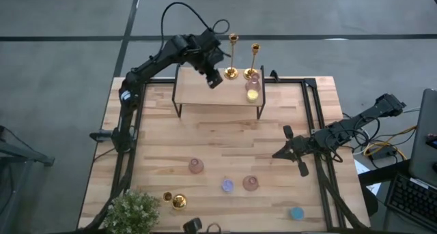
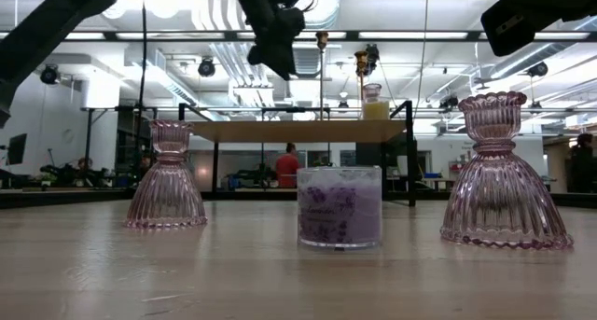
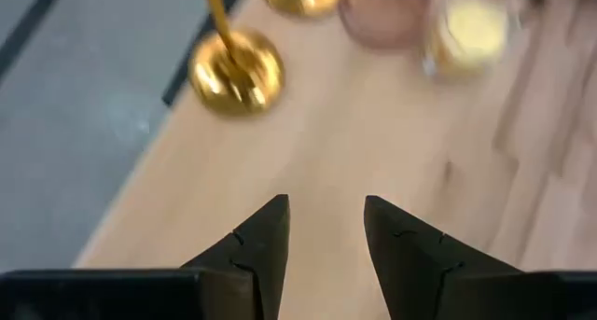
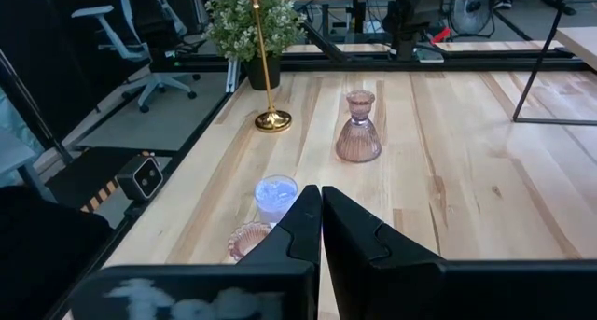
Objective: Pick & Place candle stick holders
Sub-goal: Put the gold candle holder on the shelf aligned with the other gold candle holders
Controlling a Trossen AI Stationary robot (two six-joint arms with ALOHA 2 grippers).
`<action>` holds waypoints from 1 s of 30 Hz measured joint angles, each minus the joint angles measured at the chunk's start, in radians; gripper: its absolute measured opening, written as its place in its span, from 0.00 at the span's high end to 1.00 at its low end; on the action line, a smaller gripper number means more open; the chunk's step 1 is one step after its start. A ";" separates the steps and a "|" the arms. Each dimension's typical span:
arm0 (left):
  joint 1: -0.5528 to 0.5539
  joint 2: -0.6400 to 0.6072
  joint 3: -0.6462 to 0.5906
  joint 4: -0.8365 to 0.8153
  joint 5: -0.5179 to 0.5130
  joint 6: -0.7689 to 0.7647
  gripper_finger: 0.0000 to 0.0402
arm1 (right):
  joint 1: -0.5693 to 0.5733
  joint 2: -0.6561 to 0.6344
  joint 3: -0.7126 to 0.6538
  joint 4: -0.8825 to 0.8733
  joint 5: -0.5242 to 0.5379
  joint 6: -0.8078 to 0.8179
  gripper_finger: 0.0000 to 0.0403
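The wooden tabletop [image 1: 225, 145] is carrying a small raised shelf [image 1: 205, 91] at its far edge, and two of the gold candle stick holders are standing upright on that shelf's far right part: one [image 1: 232, 73] nearer the left gripper and a second [image 1: 254, 69] just beside it, next to a pink glass holder [image 1: 254, 79] and a yellow candle [image 1: 252, 94]. The third gold candle stick holder [image 1: 179, 202] is waiting at the near left of the tabletop, close to a potted plant [image 1: 133, 210], well apart from both arms. The left gripper [image 1: 214, 79] is hovering over the shelf just beside the nearer placed holder, its jaws standing apart and empty, with the domed base [image 3: 235, 70] lying ahead of the fingers [image 3: 266, 236] and not between them. Judging from this, the step in hand is letting go and backing off: the arm should be lifting straight away from the shelf, keeping its fingers clear of the thin stem so the tall holder is not getting tipped into its neighbour. The right gripper [image 4: 321, 217] is resting clenched and empty over the right side of the tabletop, near a purple candle [image 1: 227, 186] and another pink glass holder [image 1: 250, 183].
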 joint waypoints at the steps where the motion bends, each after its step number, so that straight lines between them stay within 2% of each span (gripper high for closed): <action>1: -0.010 -0.008 0.000 -0.028 -0.001 0.013 0.64 | 0.000 0.000 0.000 0.000 0.000 0.000 0.98; 7: -0.093 -0.076 0.000 -0.160 -0.002 0.070 0.64 | 0.000 0.000 0.000 0.000 0.000 0.000 0.98; 14: -0.249 -0.178 -0.003 -0.186 -0.005 0.058 0.64 | 0.000 0.000 0.000 0.001 0.000 0.000 0.98; 17: -0.325 -0.223 -0.041 -0.193 -0.005 0.030 0.64 | 0.000 0.000 0.000 0.000 0.000 0.000 0.98; 23: -0.460 -0.329 -0.191 -0.191 -0.008 -0.078 0.64 | 0.000 0.000 0.000 0.000 0.000 0.000 0.98; 30: -0.587 -0.497 -0.493 -0.081 -0.013 -0.237 0.64 | 0.000 0.000 0.000 0.000 0.000 0.000 0.98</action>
